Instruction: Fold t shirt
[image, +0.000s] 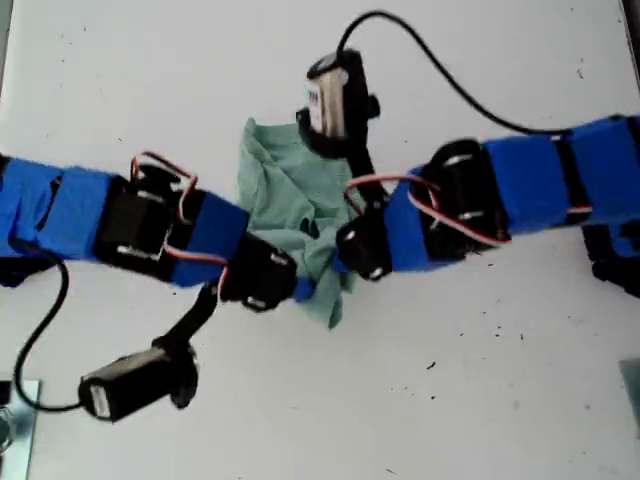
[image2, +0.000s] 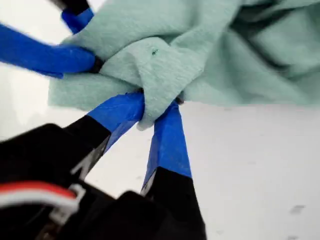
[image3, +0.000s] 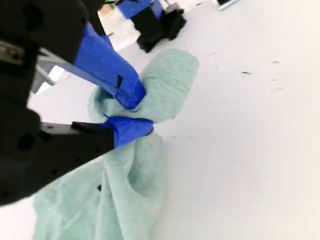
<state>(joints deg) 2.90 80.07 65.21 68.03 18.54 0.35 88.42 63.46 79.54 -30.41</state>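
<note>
Bunched between both sets of jaws, the t shirt (image: 290, 210) is pinched in a fold by my first gripper (image2: 155, 107) and my second gripper (image3: 134, 112); no neat fold is formed yet, so flattening and folding remain.

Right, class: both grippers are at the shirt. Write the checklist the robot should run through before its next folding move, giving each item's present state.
1. My first gripper shut on a fold of the shirt: ok.
2. My second gripper shut on the shirt: ok.
3. Shirt lying flat: not ok, it is bunched and creased.
4. Grips at matching corners or hems: cannot tell, the bunching hides them.
5. Grippers well apart for spreading: not ok, they are close together in the exterior view.
</note>
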